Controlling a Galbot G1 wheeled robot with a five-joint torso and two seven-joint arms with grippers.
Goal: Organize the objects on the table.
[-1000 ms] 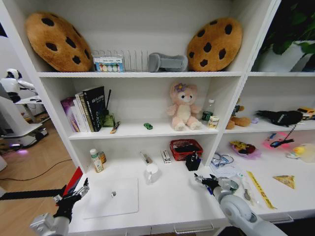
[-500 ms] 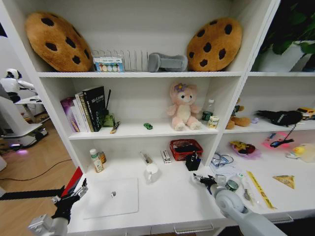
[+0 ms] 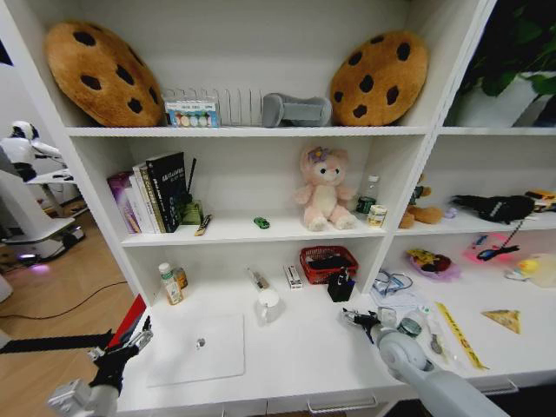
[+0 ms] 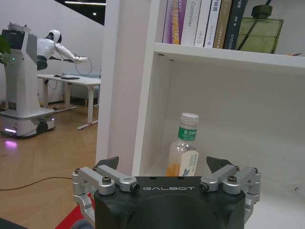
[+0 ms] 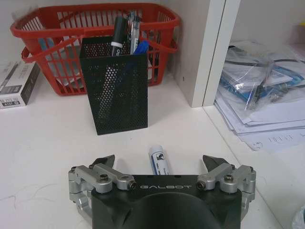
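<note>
We hold our right gripper (image 5: 159,167), fingers spread, over a white blue-marked marker (image 5: 159,161) lying at 6 o'clock from the black mesh holder (image 5: 117,88); our left gripper (image 4: 164,167) gapes too.

Pen cup (image 5: 117,86) before basket (image 5: 71,28), marker (image 5: 160,161) just before cup.

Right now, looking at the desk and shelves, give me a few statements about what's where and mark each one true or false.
1. The right pincer is open above a marker lying on the desk. True.
2. The black mesh pen holder is lying on its side. False: it stands upright, pens inside.
3. The red basket stands behind the pen holder. True.
4. The left pincer grips the bottle. False: it is open, the bottle stands beyond it.
</note>
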